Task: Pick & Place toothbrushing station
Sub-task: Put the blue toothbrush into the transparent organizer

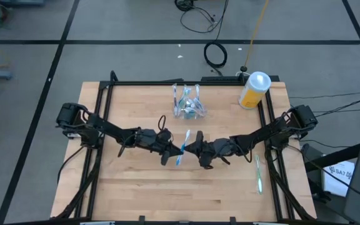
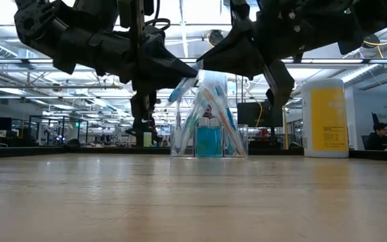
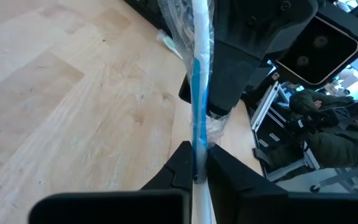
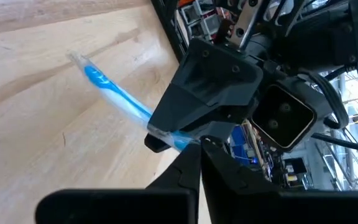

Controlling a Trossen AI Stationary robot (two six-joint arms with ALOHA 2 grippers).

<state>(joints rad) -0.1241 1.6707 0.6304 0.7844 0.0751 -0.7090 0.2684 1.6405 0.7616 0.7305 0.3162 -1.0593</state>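
Wooden counter (image 1: 136,187) inside a black frame, grey tiled floor around it; an open hall with ceiling lights lies beyond in the low view.

Landmark: clear plastic cup (image 1: 188,106) at the rear centre of the counter, holding a fan of toothbrushes (image 2: 210,114). Something teal shows inside it in the low view; cannot tell what.

Left gripper (image 1: 179,150): raised over the counter in front of the cup, fingers pinched onto a blue-and-clear wrapped toothbrush (image 1: 183,148). Left wrist view shows the handle (image 3: 199,93) clamped between the two fingertips, running away from the camera toward the other arm.

Right gripper (image 1: 192,149): just beside the left one, also in front of the cup, fingers closed with almost no gap. Right wrist view shows its tips (image 4: 191,158) meeting the near end of the same toothbrush (image 4: 114,93); whether they grip it or only touch it, cannot tell.

Another toothbrush (image 1: 259,172) lies flat on the counter, well to the right-front of the cup.

Yellow bottle with white cap (image 1: 254,90) stands upright to the right of the cup.
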